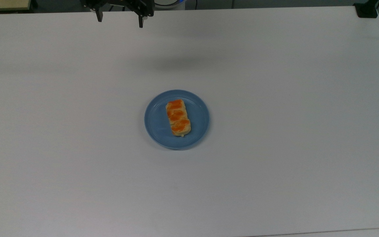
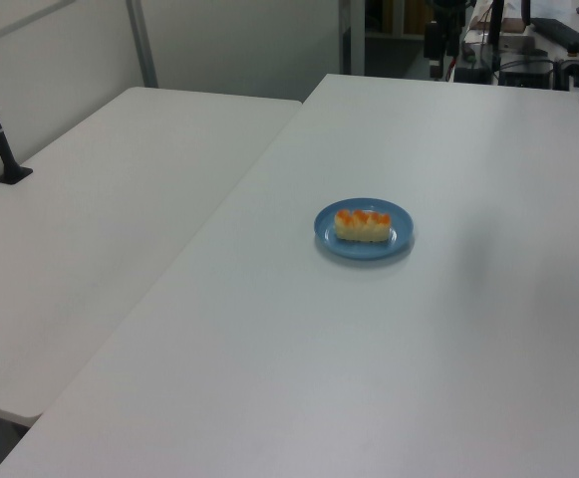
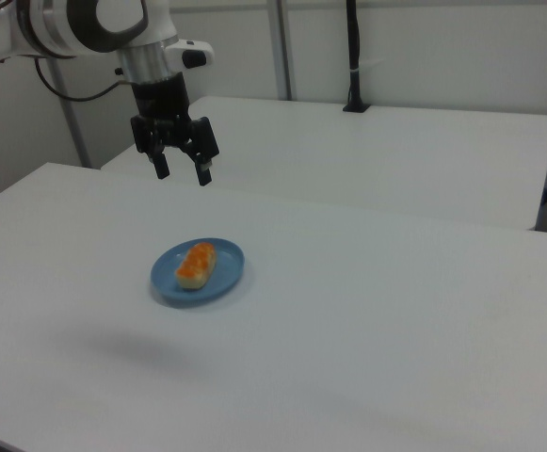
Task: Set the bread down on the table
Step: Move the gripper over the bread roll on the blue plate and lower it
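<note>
The black two-finger gripper is held in the air above the plain white matte table, jaws spread wide and empty. The small oblong pale-tan bread with orange patches is seen lying on the round blue plate, well apart from the gripper.

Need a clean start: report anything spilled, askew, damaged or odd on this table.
Nothing stands out. The bread lies whole inside the blue plate, no crumbs or spills on the white table. The gripper hangs open above the table, apart from the plate.
</note>
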